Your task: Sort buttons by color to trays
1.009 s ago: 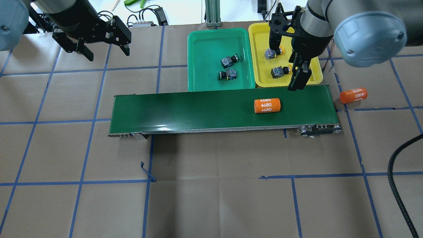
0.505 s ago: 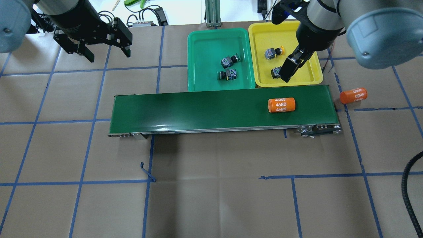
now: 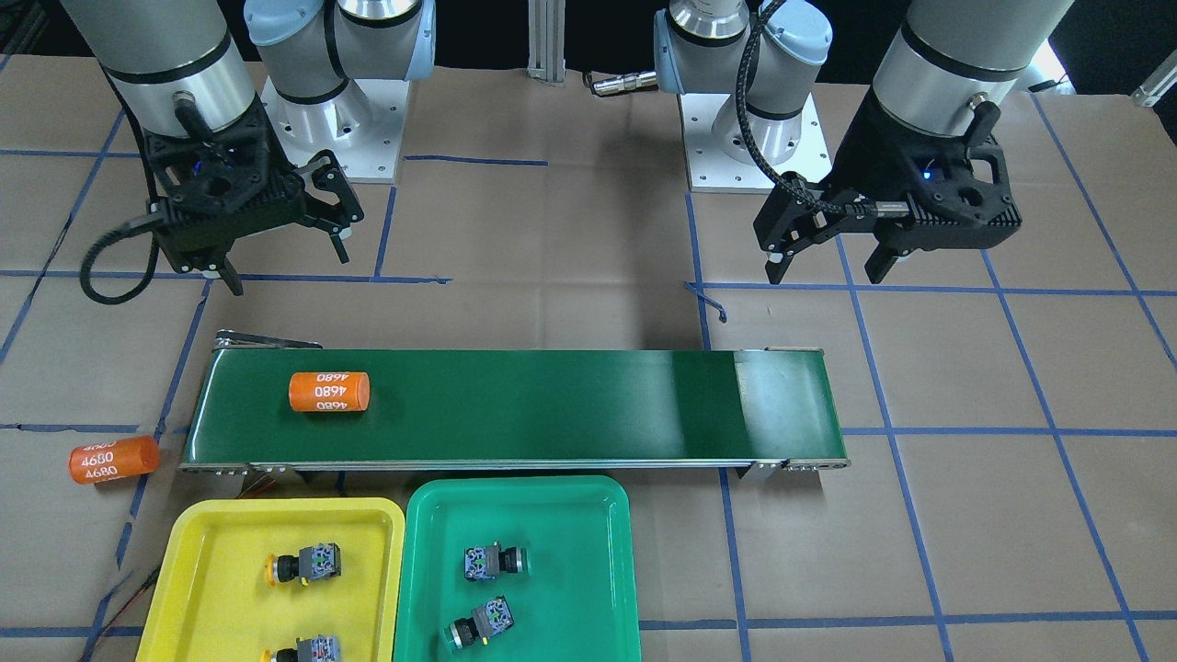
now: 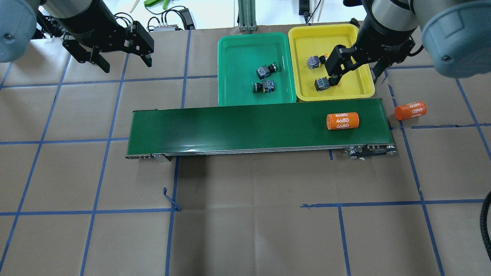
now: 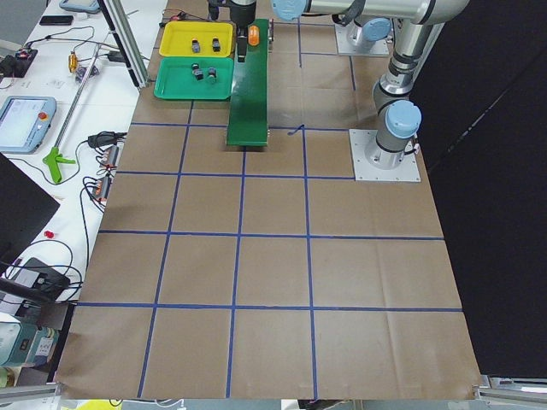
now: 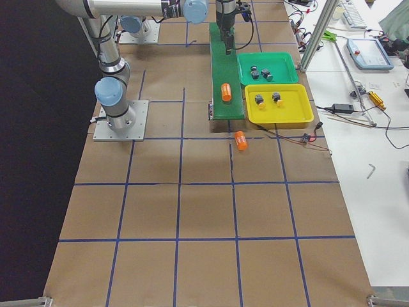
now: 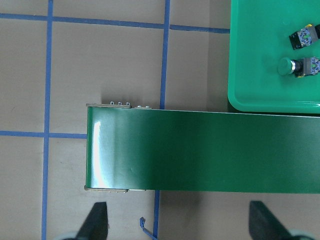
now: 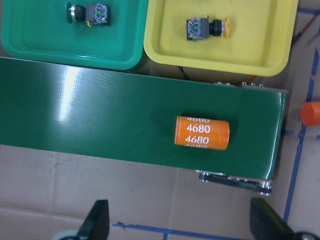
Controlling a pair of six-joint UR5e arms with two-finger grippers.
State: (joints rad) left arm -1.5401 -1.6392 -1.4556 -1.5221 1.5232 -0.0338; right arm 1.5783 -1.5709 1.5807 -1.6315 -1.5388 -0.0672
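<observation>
Buttons (image 3: 303, 563) seemingly beyond right pincer (image 3: 287, 267)

Both arms hang with wrists turned downward, the left gripper (image 3: 825, 267) and right gripper (image 3: 288, 265) each with jaws spread wide and empty, seemingly at about equal height.

My left arm (image 3: 956, 64) and right arm (image 3: 156, 55) are silver-grey tubes with black bands and pale blue joint caps (image 4: 452, 42), each cap showing a small screw (image 4: 442, 58). Both stand on square grey plates (image 3: 703, 175) dotted with bolts. My left gripper (image 3: 825, 267) and right gripper (image 3: 287, 267) are black and ribbed, each with a tiny blue light (image 3: 927, 172). A braided black cable (image 3: 761, 110) runs along the left arm; a smooth black cord (image 3: 97, 267) loops off the right wrist.
</observation>
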